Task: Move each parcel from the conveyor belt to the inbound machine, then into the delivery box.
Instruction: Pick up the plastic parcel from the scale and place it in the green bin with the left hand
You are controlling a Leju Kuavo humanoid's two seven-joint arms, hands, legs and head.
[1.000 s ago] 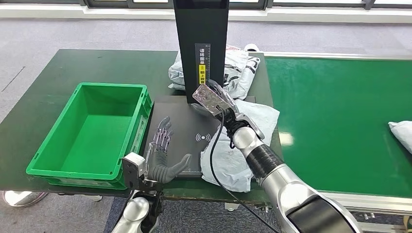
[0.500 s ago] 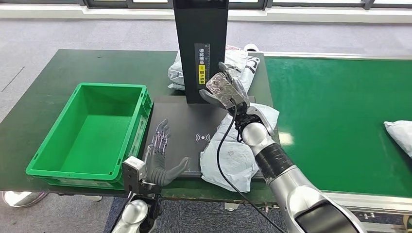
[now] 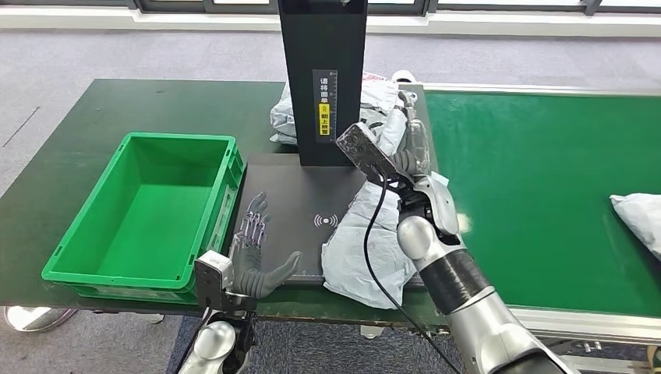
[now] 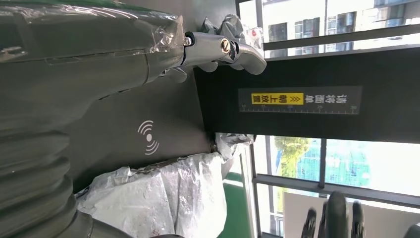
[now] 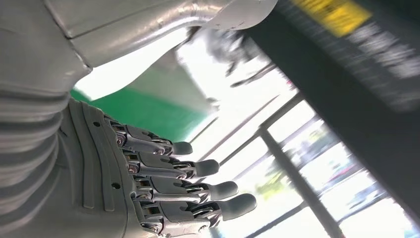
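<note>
We see a grey parcel [image 3: 366, 249] lying on the right part of the inbound machine's dark scan pad [image 3: 292, 210], hanging partly over the pad's right and near edges. Our right hand [image 3: 405, 144] is raised above it, beside the machine's black upright column [image 3: 323, 78], fingers spread and holding nothing. Our left hand [image 3: 257, 253] hovers open above the near left part of the pad, fingers apart, close to the green delivery box [image 3: 148, 210], which stands left of the pad. A pile of more grey bags [image 3: 382, 105] sits behind the column, partly hidden by it and by our right hand. On the green conveyor belt [image 3: 538, 187] another parcel [image 3: 639, 218] lies at the far right edge.

The left wrist view shows the pad's wireless symbol [image 4: 147, 137] between our left hand and the parcel, and the yellow label [image 4: 275, 98] on the column. The right wrist view shows our right hand's fingers [image 5: 198, 168] extended, windows bright beyond them, the column blurred alongside.
</note>
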